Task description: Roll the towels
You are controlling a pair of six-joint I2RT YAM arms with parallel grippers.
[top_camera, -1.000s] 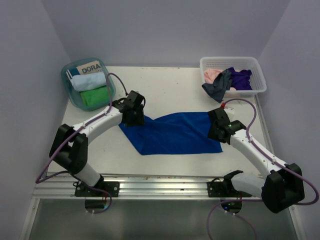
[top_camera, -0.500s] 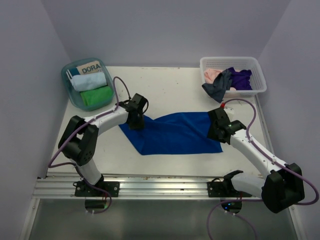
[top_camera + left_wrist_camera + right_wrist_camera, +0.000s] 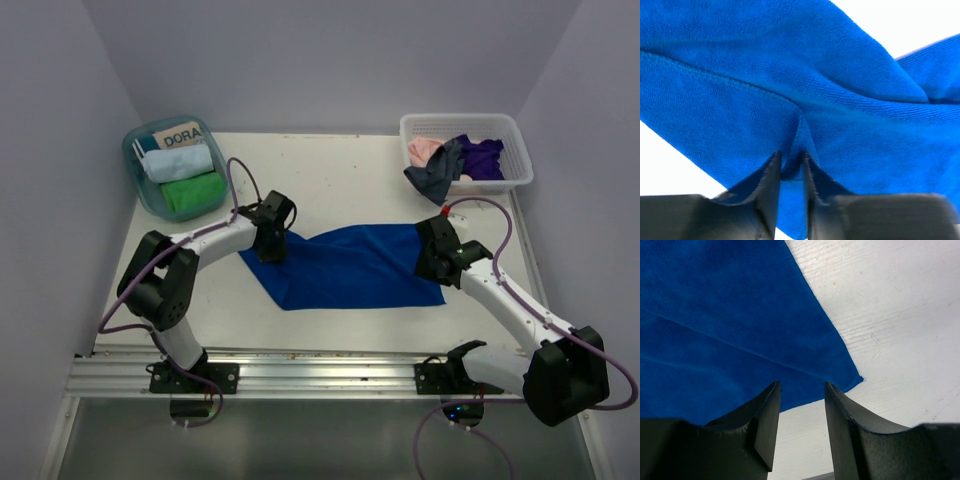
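Top external view: a royal blue towel (image 3: 350,265) lies spread on the white tabletop (image 3: 340,170), between the two arms and a little nearer than the middle. Its left end narrows to a point and its right end is squared off.

The left claw (image 3: 272,250) is down on the towel's far left corner. In the left wrist view its fingers (image 3: 771,185) are clenched almost together on a small raised ridge of the blue cloth, with folds spreading away from the pinch.

The right claw (image 3: 432,262) sits over the towel's right edge. In the right wrist view its fingers (image 3: 767,425) stand apart and grasp nothing. Between them show the towel's edge and bare tabletop, with a towel corner just to the right. Whether the tips touch the cloth I cannot tell.

At the far left a clear teal tub (image 3: 135,170) holds a rolled light blue towel (image 3: 178,163), a rolled green towel (image 3: 192,192) and a card reading DORA (image 3: 182,138). At the far right a white basket (image 3: 510,130) holds a pink towel (image 3: 425,150), a grey towel (image 3: 436,175) hanging over its near left rim, and a purple towel (image 3: 485,155), all loosely heaped.
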